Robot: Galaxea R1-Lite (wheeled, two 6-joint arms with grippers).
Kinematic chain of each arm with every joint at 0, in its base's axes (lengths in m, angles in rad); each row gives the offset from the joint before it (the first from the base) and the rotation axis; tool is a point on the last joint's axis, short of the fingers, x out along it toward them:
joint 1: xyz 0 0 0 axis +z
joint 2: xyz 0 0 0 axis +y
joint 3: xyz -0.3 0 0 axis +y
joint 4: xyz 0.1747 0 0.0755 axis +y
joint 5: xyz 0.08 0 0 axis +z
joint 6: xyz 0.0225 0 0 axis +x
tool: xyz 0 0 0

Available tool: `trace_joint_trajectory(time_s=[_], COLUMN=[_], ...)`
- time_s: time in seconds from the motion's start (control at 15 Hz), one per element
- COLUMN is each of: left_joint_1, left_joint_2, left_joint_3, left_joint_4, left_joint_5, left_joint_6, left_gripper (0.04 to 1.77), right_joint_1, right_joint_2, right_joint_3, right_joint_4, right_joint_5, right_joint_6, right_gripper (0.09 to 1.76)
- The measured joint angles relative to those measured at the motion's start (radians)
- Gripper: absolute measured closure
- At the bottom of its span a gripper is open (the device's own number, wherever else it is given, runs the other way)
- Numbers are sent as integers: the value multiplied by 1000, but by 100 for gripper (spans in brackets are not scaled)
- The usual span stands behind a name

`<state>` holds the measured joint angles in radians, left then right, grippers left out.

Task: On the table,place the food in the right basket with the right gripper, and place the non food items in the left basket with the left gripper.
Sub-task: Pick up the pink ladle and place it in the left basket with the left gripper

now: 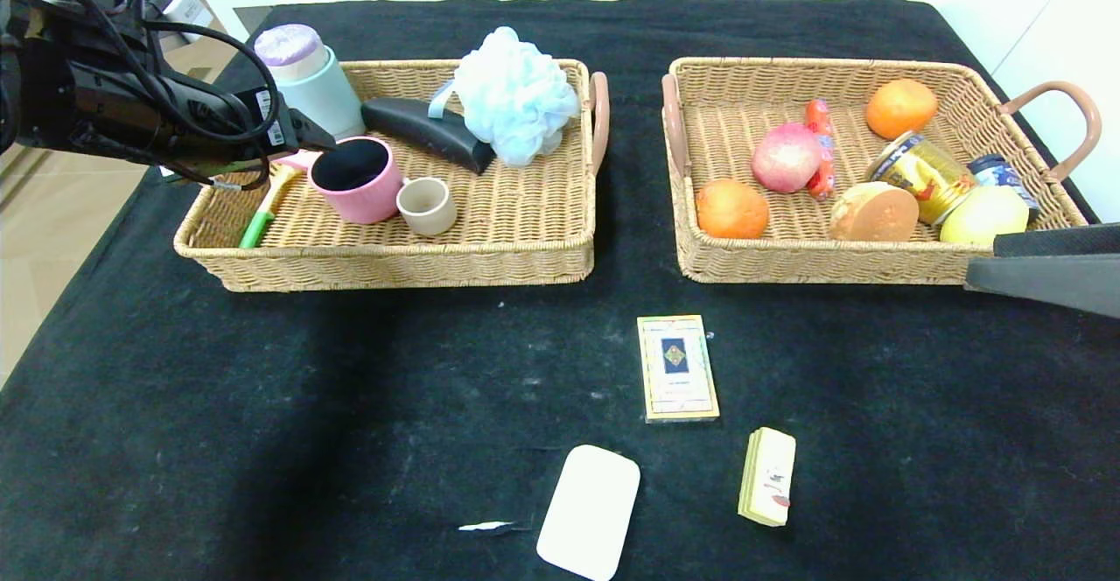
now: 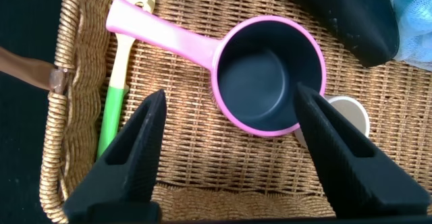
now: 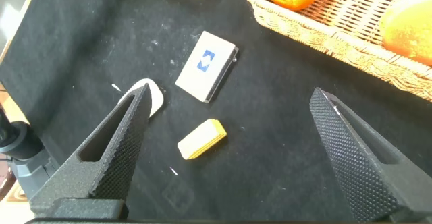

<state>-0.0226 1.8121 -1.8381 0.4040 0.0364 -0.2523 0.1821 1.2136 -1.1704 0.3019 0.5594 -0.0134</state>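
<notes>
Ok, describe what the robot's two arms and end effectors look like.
The left end effector has two long, tapering matte-black fingers. In the head view its arm is black and blocky, draped with looping black cables, with a white barcode label near the wrist. The right end effector has matching black wedge fingers with a fine dimpled texture; from the head only a dark grey tapered slab shows.

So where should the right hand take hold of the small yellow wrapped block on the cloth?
Probably across the two long sides of the yellow block, coming straight down from above. It lies flat and narrow on the table, clear of the card box and white bar, and fits between open fingers.
</notes>
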Motion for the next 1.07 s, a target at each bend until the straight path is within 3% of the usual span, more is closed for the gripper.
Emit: trace_joint_trajectory(time_s=[0.6, 0.87, 1.07], left_joint_1=[0, -27, -74], left_joint_2=[-17, -73, -146], left_joint_3=[2, 56, 148], left_joint_4=[6, 19, 23], left_joint_5=[-1, 0, -1], left_joint_6=[1, 13, 70], left_gripper=[20, 16, 14], right_joint_1=[-1, -1, -1], right_joint_2=[0, 1, 3], right_joint_3=[0, 0, 0], right_joint_4=[0, 0, 0], right_joint_5=[0, -1, 0], right_joint_6=[0, 0, 0], right_gripper=[14, 14, 14])
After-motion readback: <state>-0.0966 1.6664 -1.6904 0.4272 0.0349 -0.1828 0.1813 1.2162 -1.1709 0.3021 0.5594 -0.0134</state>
